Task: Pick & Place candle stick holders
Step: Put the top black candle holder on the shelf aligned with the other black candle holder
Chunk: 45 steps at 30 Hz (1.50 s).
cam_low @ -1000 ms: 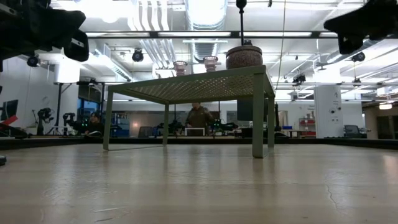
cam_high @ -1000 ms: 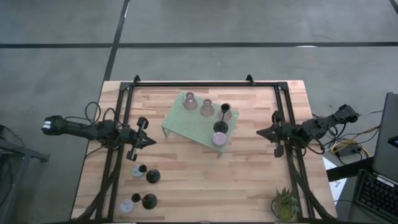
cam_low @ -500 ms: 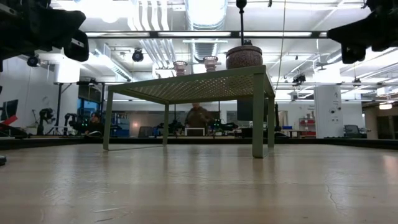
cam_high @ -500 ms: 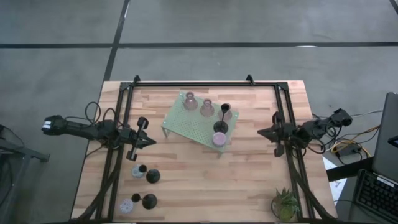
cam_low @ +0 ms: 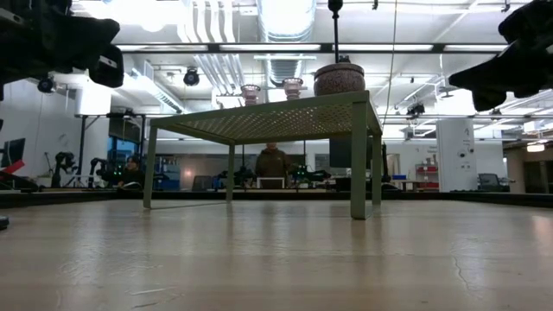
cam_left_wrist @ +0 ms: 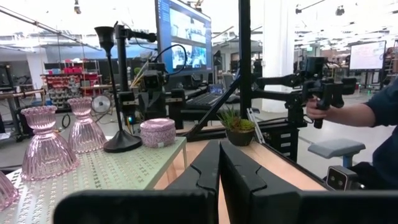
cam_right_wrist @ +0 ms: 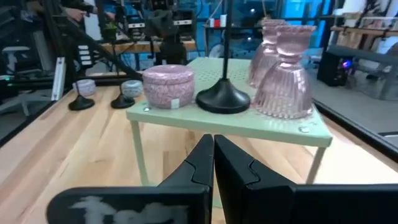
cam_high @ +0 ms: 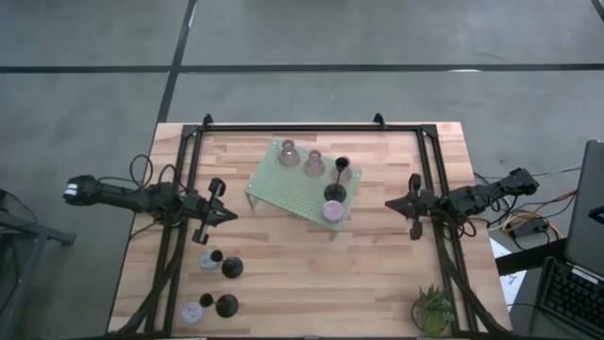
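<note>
On the pale green perforated stand (cam_high: pixel 294 192) near the middle of the wooden table (cam_high: pixel 377 255) stand five candle stick holders: three pink ribbed glass ones (cam_high: pixel 313 164) toward the stand's far end, a black slim-stemmed one (cam_high: pixel 341 166) upright on a round base, and a squat lavender one (cam_high: pixel 331 211) at the stand's near corner. A cluster of loose holders (cam_high: pixel 219 263), dark and pale, sits on the table on the left arm's side of the stand. The right gripper (cam_high: pixel 400 202) hovers beside the stand's right edge, fingers pressed together, pointing straight at the lavender holder and the black stem's base. The left gripper (cam_high: pixel 226 213), fingers also together, waits just off the stand's left edge. The loose holders lie nearer the left gripper, so they seem its natural reach. A spiky green plant (cam_high: pixel 432 309) sits toward the table's near right corner, well clear of the stand.
</note>
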Motion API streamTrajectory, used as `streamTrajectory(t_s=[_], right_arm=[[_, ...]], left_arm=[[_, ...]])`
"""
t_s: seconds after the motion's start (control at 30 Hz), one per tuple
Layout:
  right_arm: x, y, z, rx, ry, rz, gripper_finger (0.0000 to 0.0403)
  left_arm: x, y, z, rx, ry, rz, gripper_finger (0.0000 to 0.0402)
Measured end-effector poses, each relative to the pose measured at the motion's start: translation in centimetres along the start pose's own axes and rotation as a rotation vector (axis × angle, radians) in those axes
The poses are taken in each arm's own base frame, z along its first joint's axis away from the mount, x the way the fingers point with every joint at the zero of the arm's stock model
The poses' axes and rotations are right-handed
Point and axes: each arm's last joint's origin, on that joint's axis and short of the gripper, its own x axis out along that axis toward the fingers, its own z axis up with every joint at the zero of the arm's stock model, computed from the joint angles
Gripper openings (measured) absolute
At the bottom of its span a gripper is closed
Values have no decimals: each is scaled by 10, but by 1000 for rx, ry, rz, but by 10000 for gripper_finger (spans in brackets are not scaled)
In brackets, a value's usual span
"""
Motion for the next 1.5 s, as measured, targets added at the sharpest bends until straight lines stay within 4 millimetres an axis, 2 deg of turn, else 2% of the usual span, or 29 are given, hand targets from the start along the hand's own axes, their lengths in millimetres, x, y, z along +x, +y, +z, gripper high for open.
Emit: streamTrajectory(t_s=[1.5], right_arm=[[1,1,-1,-10,15,-5,8]], left_arm=[[0,0,-1,8,7,0,16]])
